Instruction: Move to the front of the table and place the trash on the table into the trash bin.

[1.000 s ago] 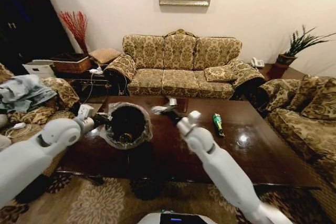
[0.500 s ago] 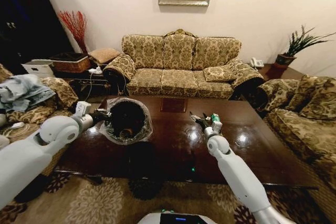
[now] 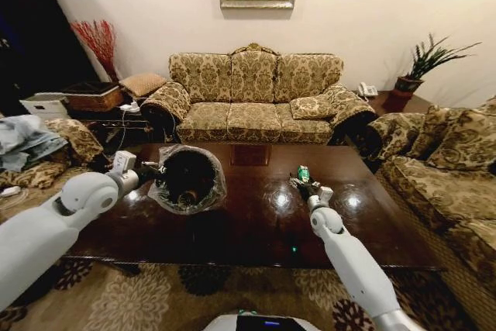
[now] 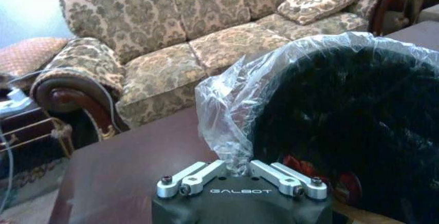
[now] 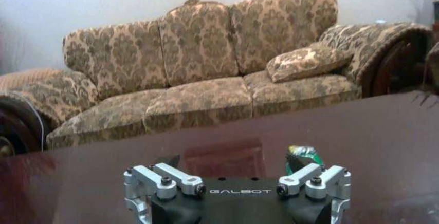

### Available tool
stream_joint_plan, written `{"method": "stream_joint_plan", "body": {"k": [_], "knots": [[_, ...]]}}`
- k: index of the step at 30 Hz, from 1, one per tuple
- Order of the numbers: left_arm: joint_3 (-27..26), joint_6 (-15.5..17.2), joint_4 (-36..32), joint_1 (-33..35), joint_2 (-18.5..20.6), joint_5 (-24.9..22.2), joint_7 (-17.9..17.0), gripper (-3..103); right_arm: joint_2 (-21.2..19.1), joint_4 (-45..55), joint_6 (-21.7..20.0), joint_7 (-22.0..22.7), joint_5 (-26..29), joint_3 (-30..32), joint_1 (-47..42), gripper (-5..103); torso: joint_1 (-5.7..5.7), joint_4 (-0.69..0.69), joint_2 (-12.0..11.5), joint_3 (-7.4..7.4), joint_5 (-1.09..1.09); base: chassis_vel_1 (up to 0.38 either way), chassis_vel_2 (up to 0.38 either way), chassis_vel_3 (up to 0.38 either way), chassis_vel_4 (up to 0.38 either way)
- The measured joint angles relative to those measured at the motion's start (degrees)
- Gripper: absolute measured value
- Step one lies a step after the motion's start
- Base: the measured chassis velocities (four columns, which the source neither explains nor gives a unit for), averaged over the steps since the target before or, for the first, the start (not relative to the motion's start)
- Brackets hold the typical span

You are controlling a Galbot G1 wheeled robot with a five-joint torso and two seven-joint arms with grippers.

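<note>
My left gripper [image 3: 143,170] is clamped on the clear liner at the rim of the trash bin [image 3: 188,179], holding it tipped over the table's [image 3: 256,230] left half. My left wrist cam catches a red piece [image 4: 302,166] inside. Glossy dark wood, floral sofa [image 3: 252,98] behind. "GALBOT" is printed on both wrists. Right gripper [image 3: 304,183] sits spread open right at the green bottle [image 3: 303,174], right of the table's centre, towards the far edge.
</note>
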Motion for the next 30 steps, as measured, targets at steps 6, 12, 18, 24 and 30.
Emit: {"method": "stream_joint_plan", "body": {"k": [6, 12, 18, 24, 30], "knots": [[0.1, 0.0, 0.0, 0.1, -0.1, 0.1, 0.0, 0, 0.2, -3.7, 1.2, -0.6, 0.0, -0.2, 0.7, 100, 0.0, -0.07, 0.0, 0.0, 0.08, -0.002, 0.006, 0.004, 0.005], [0.1, 0.0, 0.0, 0.1, 0.0, 0.1, 0.0, 0, 0.4, -5.7, 2.0, -0.7, 0.0, -0.3, 0.9, 100, 0.0, -0.04, 0.0, 0.0, 0.03, -0.082, -0.088, 0.074, 0.077], [0.1, 0.0, 0.0, 0.0, 0.1, 0.0, 0.1, 0, 0.8, -7.9, 3.7, -0.7, 0.2, -0.2, 1.5, 100, 0.0, -0.03, 0.0, 0.0, 0.02, -0.169, -0.146, 0.185, 0.171], [0.4, -0.3, -0.1, 0.0, 0.0, -0.1, 0.6, 0, 1.9, -11.9, 4.8, -1.8, 1.9, -0.9, 3.3, 100, 0.01, -0.1, 0.0, 0.01, 0.09, -0.201, -0.207, 0.185, 0.195], [0.2, -0.7, -0.4, 0.2, 0.3, -0.6, 0.9, 0, 4.3, -13.2, 4.7, -6.3, 0.9, -1.4, 3.7, 100, 0.0, -0.05, 0.0, 0.0, 0.0, -0.056, -0.066, 0.014, 0.046]]}}
